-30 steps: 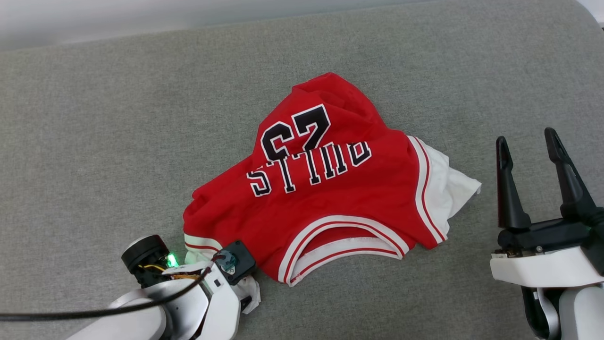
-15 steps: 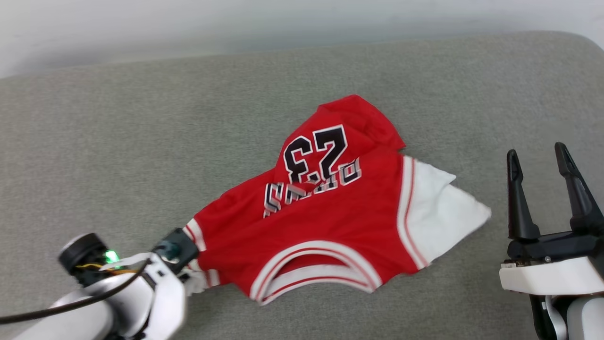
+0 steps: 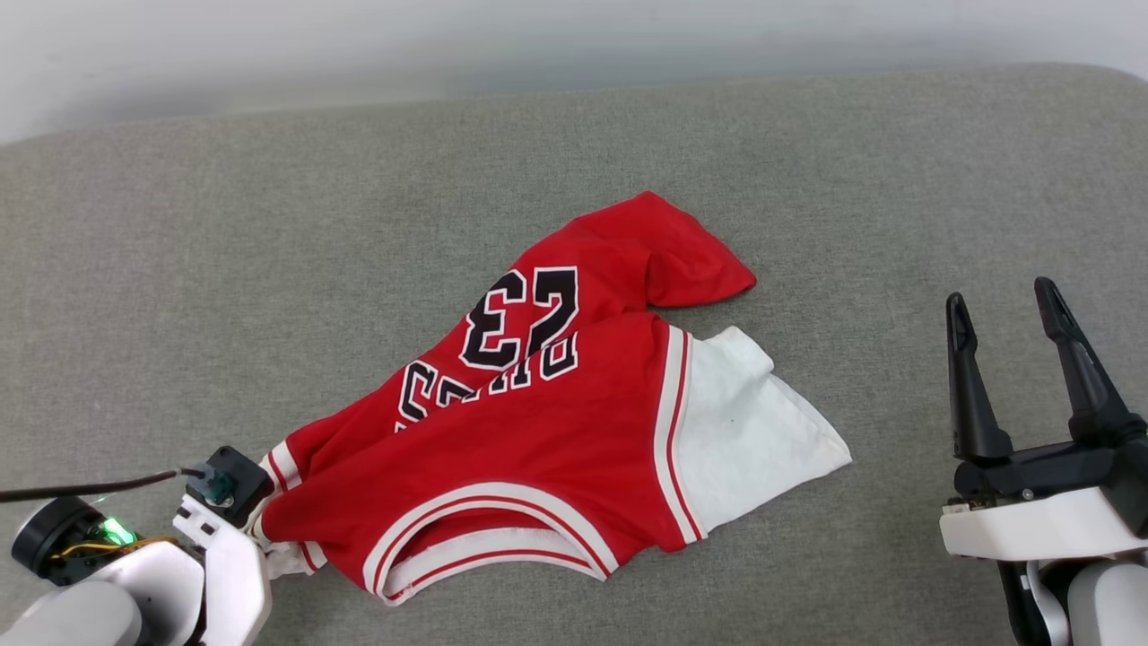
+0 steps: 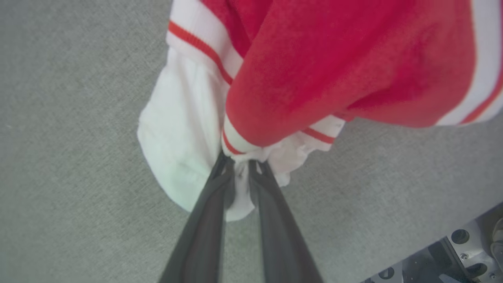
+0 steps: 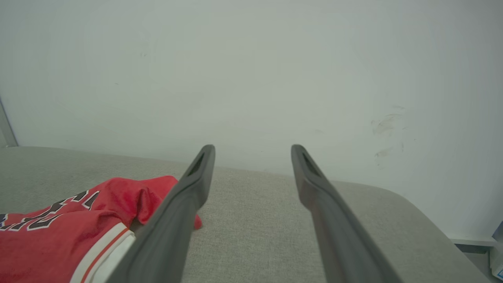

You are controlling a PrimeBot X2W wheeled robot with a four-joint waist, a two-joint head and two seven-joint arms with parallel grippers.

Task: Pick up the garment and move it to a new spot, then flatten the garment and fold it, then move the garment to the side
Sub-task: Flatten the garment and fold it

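The garment (image 3: 538,422), a red jersey with white sleeves and black "23" lettering, lies crumpled and stretched on the grey padded surface (image 3: 269,269). My left gripper (image 4: 241,165) is shut on the bunched white sleeve (image 4: 184,118) at the garment's (image 4: 314,59) lower-left end. In the head view that arm's white wrist (image 3: 224,556) sits at the lower left, covering its fingers. My right gripper (image 3: 1000,296) stands open at the right, apart from the other white sleeve (image 3: 753,422). In the right wrist view the right gripper (image 5: 253,149) holds nothing, with the garment (image 5: 59,236) at the lower left.
A pale wall (image 3: 538,36) runs behind the surface's far edge. The surface's rounded far-right corner (image 5: 412,204) lies beyond my right gripper. Part of the robot's base (image 4: 452,255) shows past the near edge in the left wrist view.
My left gripper has shut on the sleeve and pulled the garment leftward, stretching it out. The head camera has tilted, so more of the wall now shows. The right gripper stays open in place.
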